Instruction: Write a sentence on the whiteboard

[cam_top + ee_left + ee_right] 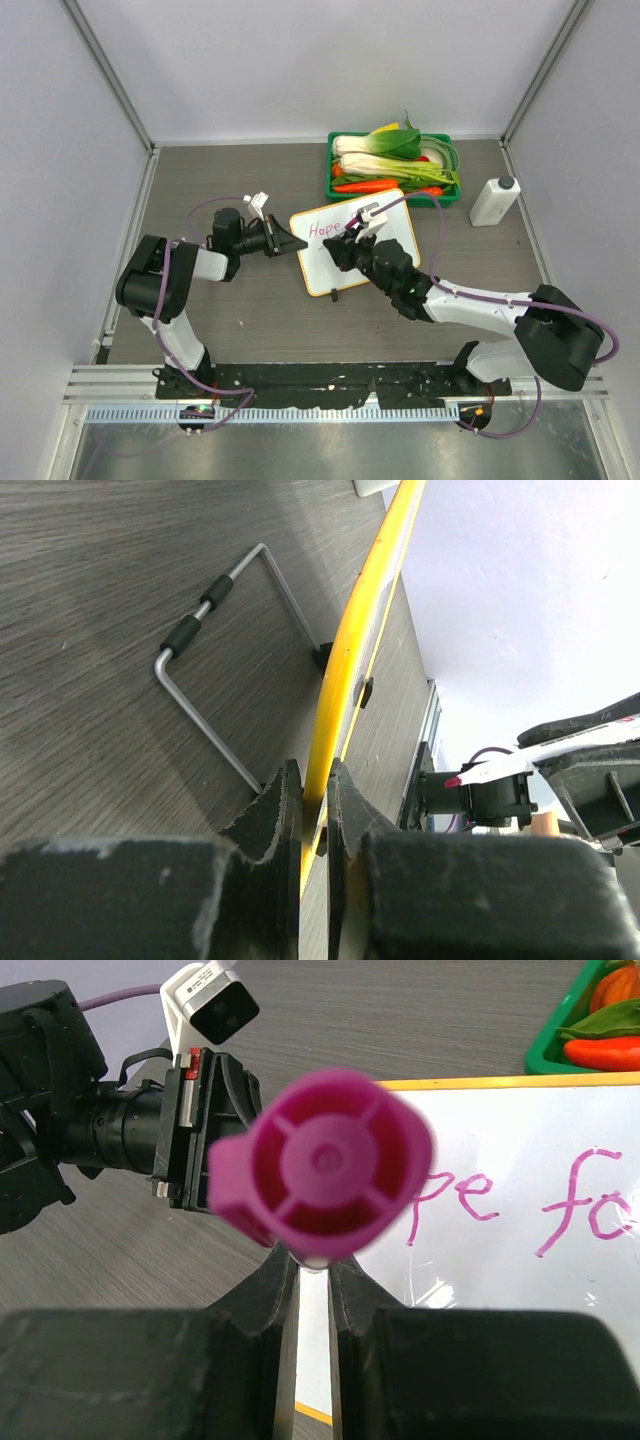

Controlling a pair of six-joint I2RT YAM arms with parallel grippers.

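Observation:
The whiteboard [380, 240] with its thin orange rim lies mid-table. Pink writing [327, 228] on its top line reads "Hope", and in the right wrist view "pe fo" [520, 1205] shows on the board [520, 1290]. My left gripper [296, 246] is shut on the board's left rim [350, 650], jaws either side of the yellow edge. My right gripper [352, 240] is shut on a magenta marker [325, 1165], its end cap facing the camera, held over the board's upper left part. The marker tip is hidden.
A green tray [345, 190] of vegetables stands just behind the board. A white bottle [494, 200] stands at the right. The board's wire stand [215, 650] lies on the table under its left edge. The left wrist camera [215, 1000] shows opposite.

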